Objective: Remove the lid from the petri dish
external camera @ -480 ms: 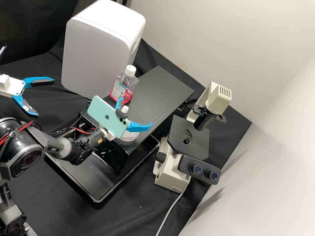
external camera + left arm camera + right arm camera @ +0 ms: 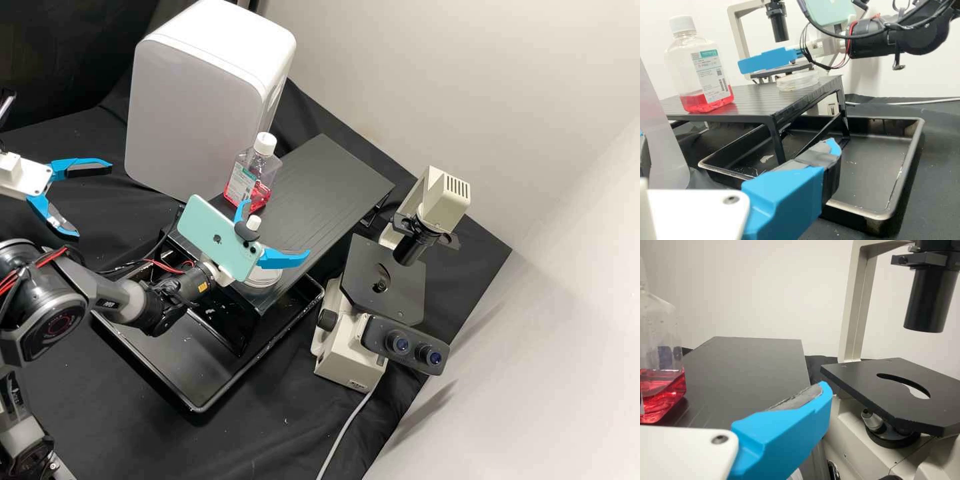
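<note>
Black cloth drapes the table [image 2: 133,427], where a clear petri dish [image 2: 798,86] sits with its lid [image 2: 798,77] in place at the near corner of a black slatted stand [image 2: 327,187]. The right gripper [image 2: 267,235] hangs directly over the dish with its jaws apart, one to each side above it (whether either touches the lid cannot be told). Near the table's left edge, the left gripper [image 2: 65,192] is well apart from the stand, jaws spread wide on nothing. Midway along the stand's left edge stands a white-capped bottle [image 2: 252,175] of red liquid; its white label has a teal patch and fine print, none of it legible. A black tray [image 2: 200,380] lies under the stand. A microscope [image 2: 373,320] stands just beside the tray on the right, and a white cabinet [image 2: 200,93] toward the table's far edge.
</note>
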Tool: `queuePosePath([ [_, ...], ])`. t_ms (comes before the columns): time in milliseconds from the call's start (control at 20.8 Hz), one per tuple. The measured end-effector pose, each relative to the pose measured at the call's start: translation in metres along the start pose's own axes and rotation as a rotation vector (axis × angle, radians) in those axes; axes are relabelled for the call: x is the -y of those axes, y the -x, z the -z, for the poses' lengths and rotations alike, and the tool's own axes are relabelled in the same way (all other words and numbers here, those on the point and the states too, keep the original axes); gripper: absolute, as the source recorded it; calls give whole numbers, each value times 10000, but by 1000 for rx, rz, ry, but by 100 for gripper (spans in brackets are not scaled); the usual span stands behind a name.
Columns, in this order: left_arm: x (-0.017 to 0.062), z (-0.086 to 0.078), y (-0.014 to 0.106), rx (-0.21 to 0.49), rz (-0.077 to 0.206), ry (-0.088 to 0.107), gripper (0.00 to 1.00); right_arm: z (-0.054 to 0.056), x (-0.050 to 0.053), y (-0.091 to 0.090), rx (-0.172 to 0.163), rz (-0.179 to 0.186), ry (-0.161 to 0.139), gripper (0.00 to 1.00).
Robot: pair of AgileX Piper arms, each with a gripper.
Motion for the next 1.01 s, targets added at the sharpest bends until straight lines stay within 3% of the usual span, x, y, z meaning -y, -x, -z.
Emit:
queuePosePath([
  [240, 4, 1, -1, 0, 2, 1, 100, -11, 25, 150, 6, 14, 3, 100],
  [480, 6, 2, -2, 0, 2, 2, 100, -49, 70, 278, -6, 4, 18, 100],
  [720, 9, 2, -3, 0, 3, 3, 100, -157, 94, 367, 37, 14, 17, 100],
  [816, 9, 2, -3, 0, 3, 3, 100, -188, 87, 398, 43, 5, 13, 100],
  [1008, 9, 2, -3, 0, 3, 3, 100, -248, 65, 425, 65, -6, -28, 100],
])
